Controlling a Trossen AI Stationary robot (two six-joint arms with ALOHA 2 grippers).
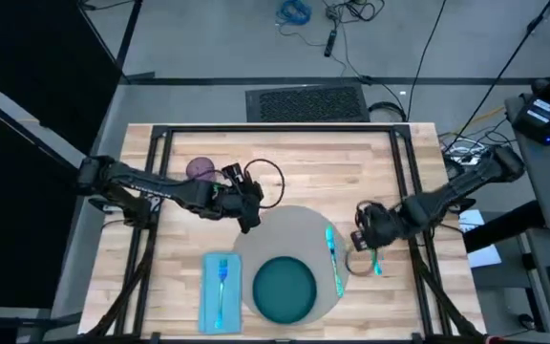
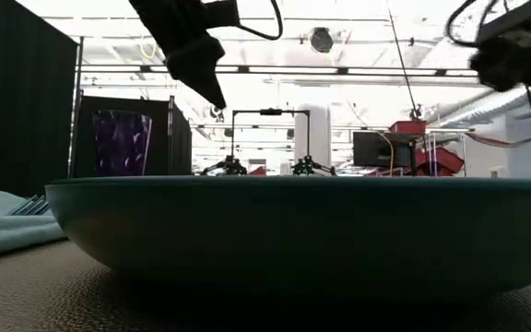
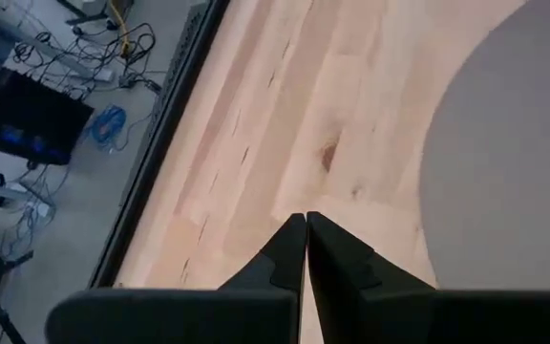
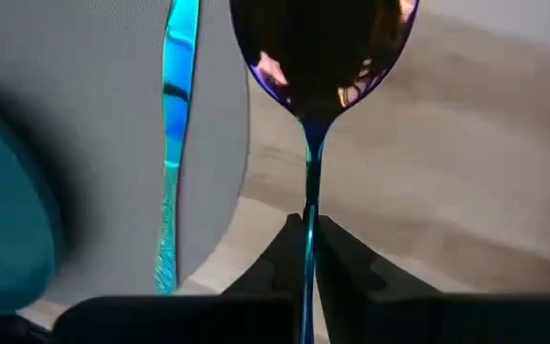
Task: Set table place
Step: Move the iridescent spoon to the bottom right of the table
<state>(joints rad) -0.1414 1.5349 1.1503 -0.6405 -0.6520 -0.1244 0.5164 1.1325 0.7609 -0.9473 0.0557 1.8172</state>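
Right now I saw my right tool (image 4: 306, 250) clenched on a spoon (image 4: 318, 57) beside the placemat (image 1: 285, 234), probably just above the table (image 1: 370, 162), left tool (image 3: 306, 250) clenched empty.

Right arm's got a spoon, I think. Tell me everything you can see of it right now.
The spoon is shiny metal with an iridescent blue-purple sheen: a rounded bowl mirroring the room and a thin straight handle. The right gripper holds it by the handle, jaws closed on it, bowl pointing forward from the gripper. It sits just off the right edge of the grey placemat, over bare table, beside a blue knife lying on the mat. Whether it touches the table is unclear.
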